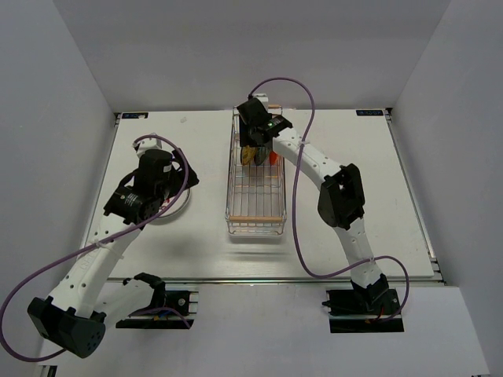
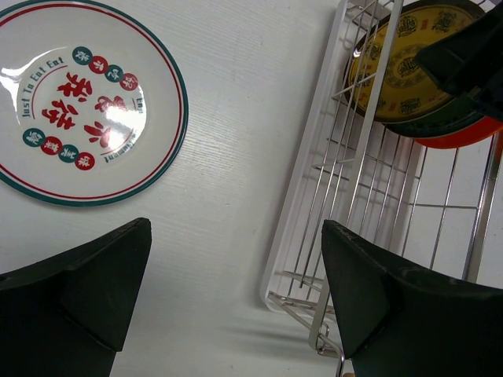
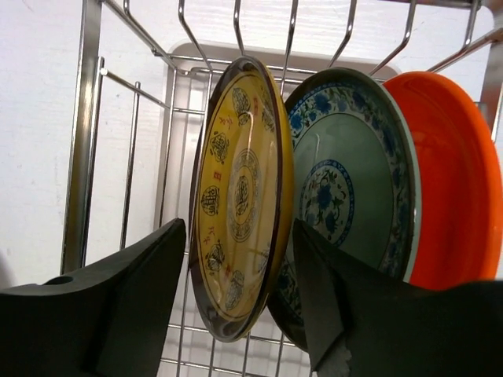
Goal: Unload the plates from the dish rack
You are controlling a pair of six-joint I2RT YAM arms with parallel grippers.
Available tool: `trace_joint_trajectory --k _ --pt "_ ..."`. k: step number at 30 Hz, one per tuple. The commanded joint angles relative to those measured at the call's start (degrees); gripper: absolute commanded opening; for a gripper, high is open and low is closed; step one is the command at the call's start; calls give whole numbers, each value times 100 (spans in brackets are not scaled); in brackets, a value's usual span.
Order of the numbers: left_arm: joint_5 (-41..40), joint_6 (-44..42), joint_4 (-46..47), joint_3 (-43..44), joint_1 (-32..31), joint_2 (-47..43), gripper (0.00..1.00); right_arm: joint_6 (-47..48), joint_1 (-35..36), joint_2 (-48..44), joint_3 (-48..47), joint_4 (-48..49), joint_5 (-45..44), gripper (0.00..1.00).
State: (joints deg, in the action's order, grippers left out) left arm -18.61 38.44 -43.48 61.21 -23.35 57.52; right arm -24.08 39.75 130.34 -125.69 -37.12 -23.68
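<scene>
Three small plates stand on edge in the far end of the dish rack (image 1: 255,219): a mustard-yellow plate (image 3: 240,188), a grey-teal plate (image 3: 354,173) with blue flowers, and an orange-red plate (image 3: 456,181). My right gripper (image 3: 240,228) reaches down into the rack (image 3: 82,133) and straddles the yellow plate's lower rim, open, one finger on each face. A large white plate with red marks (image 2: 86,102) lies flat on the table left of the rack (image 2: 302,228). Above the table between that plate and the rack hangs my left gripper (image 2: 236,290), open and holding nothing.
The right arm (image 1: 338,192) stretches from the near right across to the rack's far end. The left arm (image 1: 130,200) partly covers the white plate (image 1: 174,212). White walls close the table on three sides. A purple cable loops over the right side.
</scene>
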Motion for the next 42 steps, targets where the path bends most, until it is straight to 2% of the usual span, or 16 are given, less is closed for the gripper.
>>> trace_joint_trajectory --k 1,6,13,17,23,37,42 --pt "-46 41 -11 -83 -2 -109 98 -124 -20 -27 -79 285 -295 62" --pt "-90 59 -29 -65 -2 -65 98 -124 -11 -44 -43 355 -400 41" --pt "-187 138 -90 -39 -2 -74 98 -71 -11 -185 -17 381 -523 33" --pt "-196 147 -90 -13 -2 -100 98 -62 -11 -369 9 399 -559 24" --pt "-160 155 -81 -30 -55 -127 98 -18 -11 -641 36 399 -550 19" --pt "-125 155 -29 -65 -55 -100 98 17 -28 -1695 150 355 -681 17" --pt "-117 129 -55 -57 -55 -74 98 -229 -204 -2249 720 338 -892 17"
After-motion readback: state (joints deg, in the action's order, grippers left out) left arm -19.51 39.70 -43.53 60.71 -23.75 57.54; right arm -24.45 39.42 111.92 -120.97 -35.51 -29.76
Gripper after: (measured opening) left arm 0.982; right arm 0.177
